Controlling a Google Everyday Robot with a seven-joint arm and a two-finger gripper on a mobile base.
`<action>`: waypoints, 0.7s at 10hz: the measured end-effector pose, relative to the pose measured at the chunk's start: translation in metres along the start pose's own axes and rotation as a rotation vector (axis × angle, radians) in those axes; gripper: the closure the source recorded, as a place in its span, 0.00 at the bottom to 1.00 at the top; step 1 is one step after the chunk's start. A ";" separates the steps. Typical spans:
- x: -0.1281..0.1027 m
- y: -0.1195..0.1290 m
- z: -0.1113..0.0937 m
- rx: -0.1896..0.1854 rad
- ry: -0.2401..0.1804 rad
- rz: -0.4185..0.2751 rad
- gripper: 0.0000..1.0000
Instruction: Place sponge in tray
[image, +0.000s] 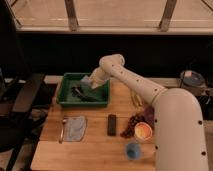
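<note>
Looking from the camera view: we see one wooden table (95, 145) with the robot arm (145, 90) reaching across it from the right side.
Sponge: the light-blue sponge (86, 81) sits at the end of the arm, over the right half of the tray, and we judge it is not yet lying on the tray floor.
Tray: the green tray (65, 95) is directly below the sponge, so the coming move is mainly downward, not sideways.
Gripper: the gripper (90, 82) is pinching the sponge; it hangs just above the tray's inside, toward the back wall.
Arm pose: the elbow (112, 62) is high behind the tray, and the forearm slopes down and to the left toward the tray.
Inside the tray: some dark objects (82, 93) lie on the floor, close under the sponge; we cannot tell what they are.
Nearby: a blue-grey cloth (75, 128) lies in front of the tray, well apart from the gripper.
</note>
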 end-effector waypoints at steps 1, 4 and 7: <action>0.003 0.003 0.006 -0.014 0.004 0.010 0.82; 0.024 0.017 0.028 -0.064 0.032 0.065 0.52; 0.040 0.026 0.037 -0.102 0.057 0.105 0.24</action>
